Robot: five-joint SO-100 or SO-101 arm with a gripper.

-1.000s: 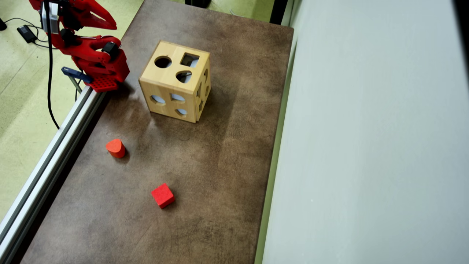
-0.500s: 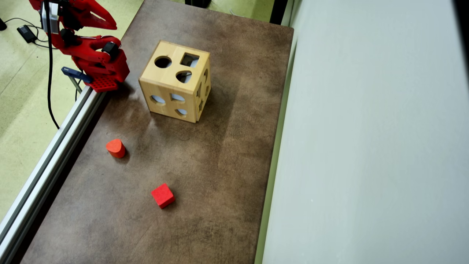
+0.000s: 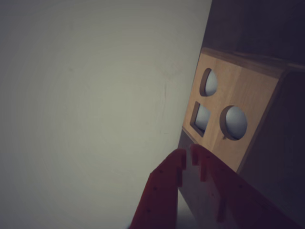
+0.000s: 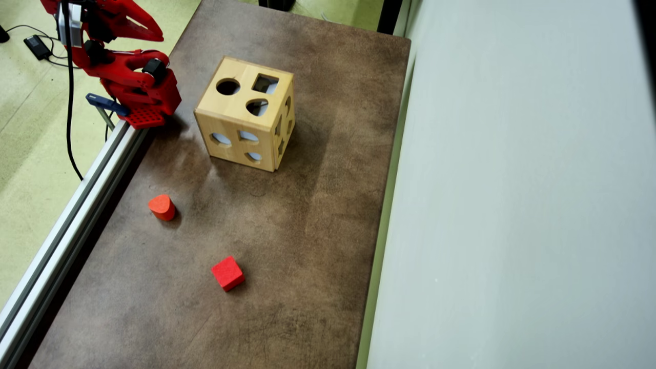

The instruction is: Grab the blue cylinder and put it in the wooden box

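We cannot find the small dark-blue cylinder block anywhere on the brown counter (image 4: pixel 307 230); it may already be inside the box or hidden, and we cannot tell which. The large light-wood cube box with cut-out holes (image 4: pixel 245 114) stands toward 11 o'clock on the counter in the overhead view, its top showing a round, a square and a semicircular opening. In the wrist view it (image 3: pixel 228 119) sits just beyond the tips.

The red arm's fingers (image 3: pixel 188 160) are drawn nearly together with only a thin slit between them, and they hold nothing. In the overhead view the arm (image 4: pixel 128 77) is folded at 10 o'clock, just beside the counter's edge.

A red-orange rounded block (image 4: pixel 162 207) lies toward 8 o'clock, and a red cube (image 4: pixel 227 273) toward 7 o'clock, well apart from the box.

We judge the cylinder would be light, rigid and smooth, likely painted wood as its neighbours seem to be. We would pinch it across its curved side at mid-height, keeping the flat top level for the round hole.
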